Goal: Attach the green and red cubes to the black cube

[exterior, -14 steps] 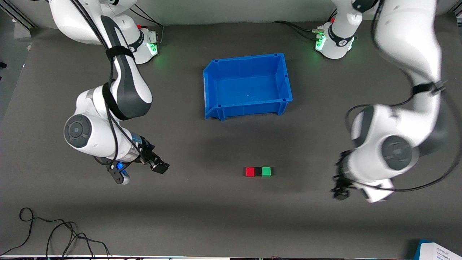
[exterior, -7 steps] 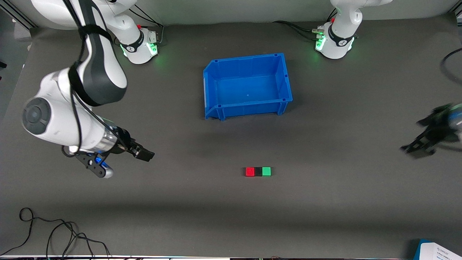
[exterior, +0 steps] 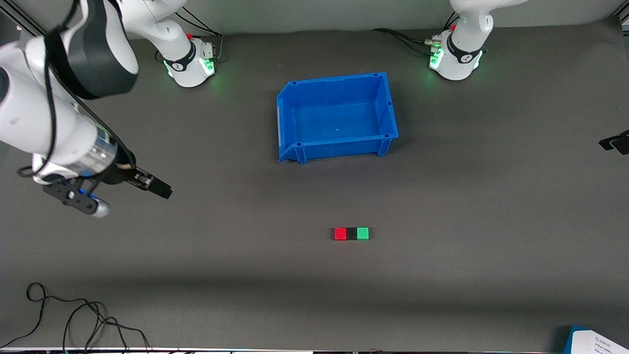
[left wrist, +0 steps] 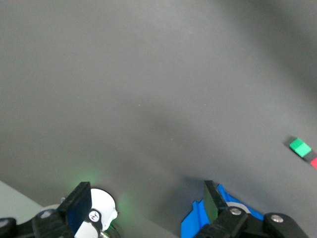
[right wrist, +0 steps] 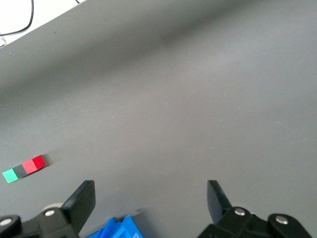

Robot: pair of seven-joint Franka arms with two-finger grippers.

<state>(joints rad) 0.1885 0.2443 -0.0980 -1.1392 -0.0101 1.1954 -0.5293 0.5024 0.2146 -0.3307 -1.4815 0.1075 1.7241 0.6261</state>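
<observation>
The red cube [exterior: 340, 233], black cube [exterior: 351, 234] and green cube [exterior: 362, 233] lie touching in one row on the grey mat, black in the middle, nearer the front camera than the blue bin. The row shows in the right wrist view as green [right wrist: 9, 175], black [right wrist: 21, 171], red [right wrist: 33, 164]. In the left wrist view the green cube [left wrist: 300, 147] shows with the red cube [left wrist: 314, 162] at the edge. My right gripper [exterior: 157, 187] [right wrist: 151, 198] is open and empty, well apart from the cubes toward the right arm's end. My left gripper [exterior: 615, 143] [left wrist: 144, 201] is open and empty at the left arm's end.
The blue bin [exterior: 337, 115] stands open and empty mid-table between the arm bases [exterior: 189, 61] [exterior: 454, 56]. Loose black cables [exterior: 73, 314] lie at the near corner on the right arm's end. A white and blue object [exterior: 597, 341] sits at the near corner on the left arm's end.
Both arms have drawn back from the cube row toward their own ends of the table. The left arm has almost left the front view. The cubes have not moved.
</observation>
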